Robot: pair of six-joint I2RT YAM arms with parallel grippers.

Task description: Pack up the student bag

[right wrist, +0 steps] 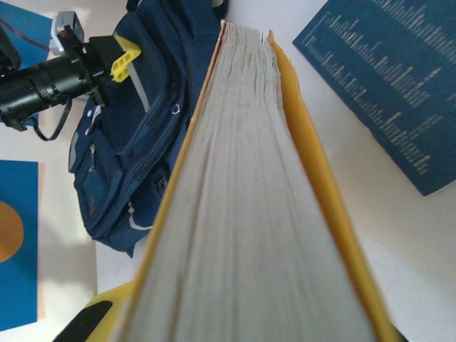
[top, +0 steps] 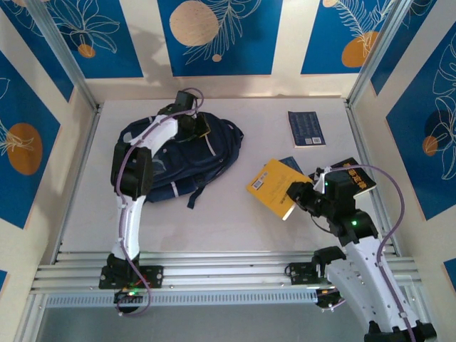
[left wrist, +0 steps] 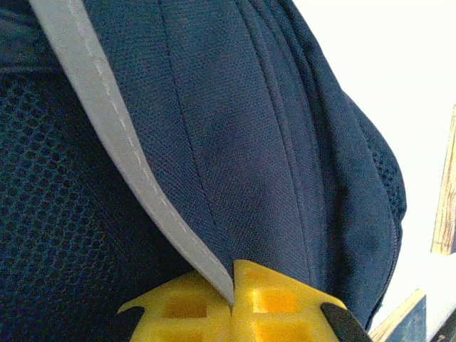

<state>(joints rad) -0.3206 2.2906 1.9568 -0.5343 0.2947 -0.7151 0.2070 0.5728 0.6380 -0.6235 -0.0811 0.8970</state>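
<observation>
Yellow book (top: 271, 187), blue book (top: 306, 129) right of student bag (top: 214, 151).

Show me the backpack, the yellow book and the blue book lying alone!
backpack (top: 211, 151), top view, on its navy side panel.
yellow book (top: 271, 182), top view, middle of its cover.
blue book (top: 306, 129), top view, middle of its cover.

Top view high over the table (top: 235, 214); wrist views close in, student bag (top: 214, 153) common to all.
</observation>
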